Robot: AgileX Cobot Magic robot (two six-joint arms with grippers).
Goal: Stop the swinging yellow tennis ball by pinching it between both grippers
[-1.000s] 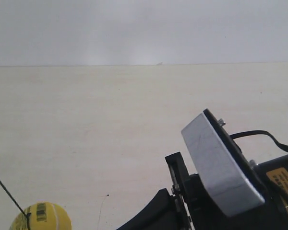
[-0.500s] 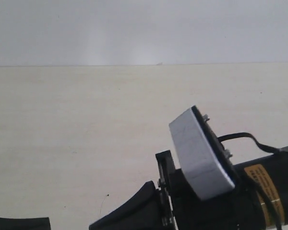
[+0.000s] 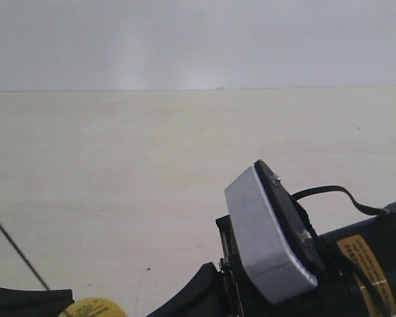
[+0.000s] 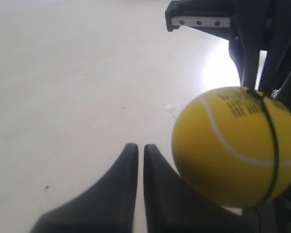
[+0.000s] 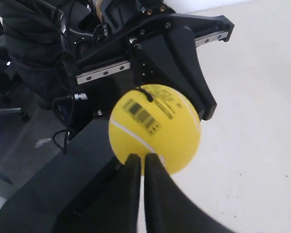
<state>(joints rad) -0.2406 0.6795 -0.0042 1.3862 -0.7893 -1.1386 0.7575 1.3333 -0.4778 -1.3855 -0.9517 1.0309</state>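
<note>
Looking across a pale table (image 3: 119, 165). Got the left gripper (image 4: 140, 148) with jaws pressed together, same for the right gripper (image 5: 143, 158). Spotting the yellow tennis ball (image 5: 155, 128) just off both tips, between the 2 grippers, contact unclear. Catching its dark string (image 3: 16, 247).

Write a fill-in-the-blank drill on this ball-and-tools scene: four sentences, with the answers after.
1. The tennis ball is ____ in colour.
2. The black print on it is a ____.
3. The left tool has its jaws ____, with nothing between them.
4. In the exterior view a thin dark ____ slants up from the ball.
Missing words: yellow; barcode; shut; string.
</note>
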